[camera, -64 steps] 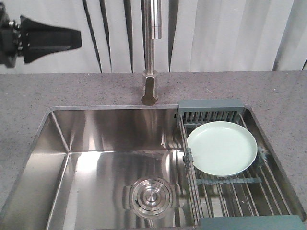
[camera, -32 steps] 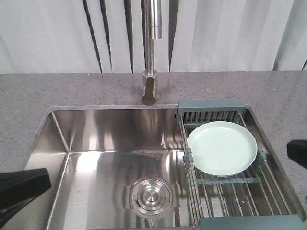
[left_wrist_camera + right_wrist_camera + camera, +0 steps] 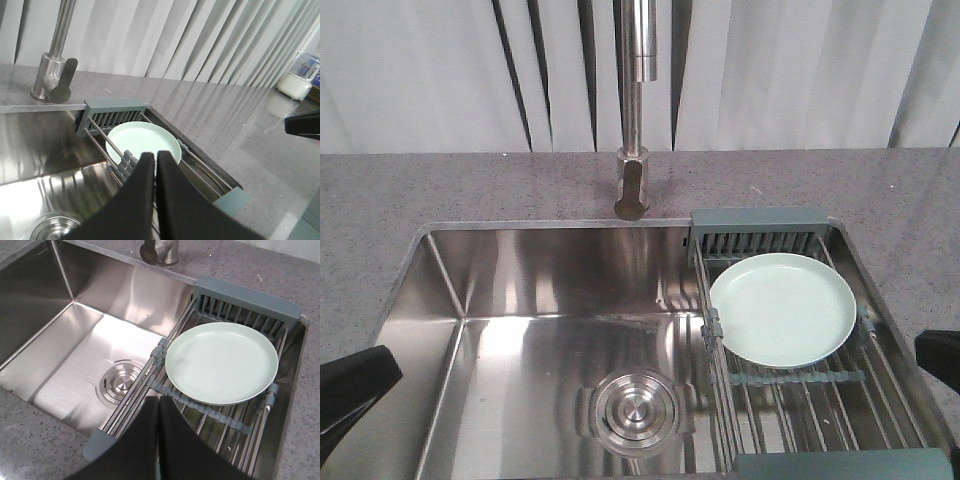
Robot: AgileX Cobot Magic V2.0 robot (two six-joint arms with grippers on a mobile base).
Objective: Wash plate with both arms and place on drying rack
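The sink (image 3: 520,290) is filling the lower left and centre of the front view, its steel basin sitting bare, with the round drain (image 3: 632,411) low in the middle. Along the right side of the basin the drying rack (image 3: 790,390) is spanning front to back, its thin rods bridging the opening, presumably so that water can be dripping straight into the sink. The plate (image 3: 782,308) is lying flat and face-up on the rods at centre right, near the rack's far grey-blue end bar; judging from this, it is sitting where the task wants it, and nothing is gripping it.

The faucet (image 3: 635,110) is standing at upper centre, behind the basin's rear edge, with no water visibly running.

The front view is showing only dark slivers of the arms: one at the lower left edge, one at the right edge, both well apart from the plate. It is not revealing how the fingers stand. The wrist views are supplying that. In the left wrist view the left gripper (image 3: 155,165) is sitting at the bottom centre with its jaws pressed together on nothing, the plate lying beyond the tips. In the right wrist view the right gripper (image 3: 158,407) is likewise closed and empty at the bottom centre, just short of the plate's near rim. The left wrist view alone is showing a small white container (image 3: 299,77) at the upper right.
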